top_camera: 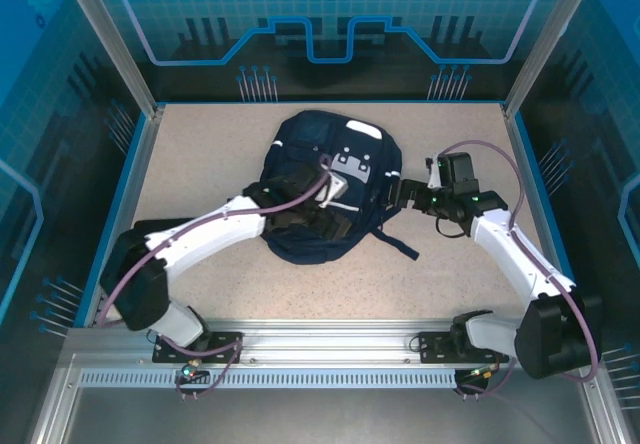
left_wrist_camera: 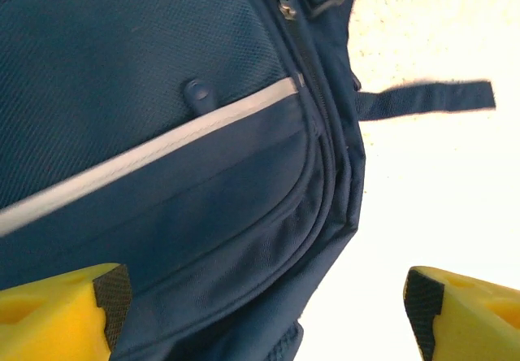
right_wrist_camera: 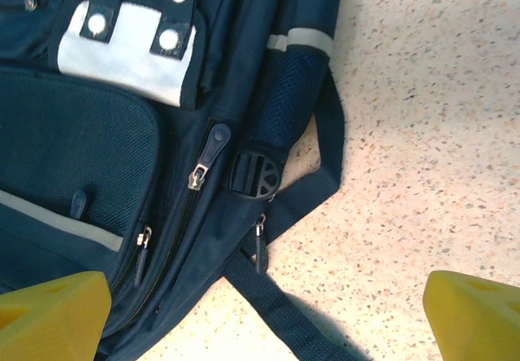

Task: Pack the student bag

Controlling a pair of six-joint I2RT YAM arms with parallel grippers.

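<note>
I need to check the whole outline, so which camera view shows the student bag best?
Top external: the whole student bag shows, partly under the left arm. Left wrist gives a close-up of its pocket and reflective stripe; right wrist, its side with zippers and straps.

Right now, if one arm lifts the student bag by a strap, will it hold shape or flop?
Probably flops: the student bag is soft fabric lying slumped on the table. Loose straps would likely trail or snag. Woven cloth looks grippy, so pushing may bunch it rather than slide it.
</note>
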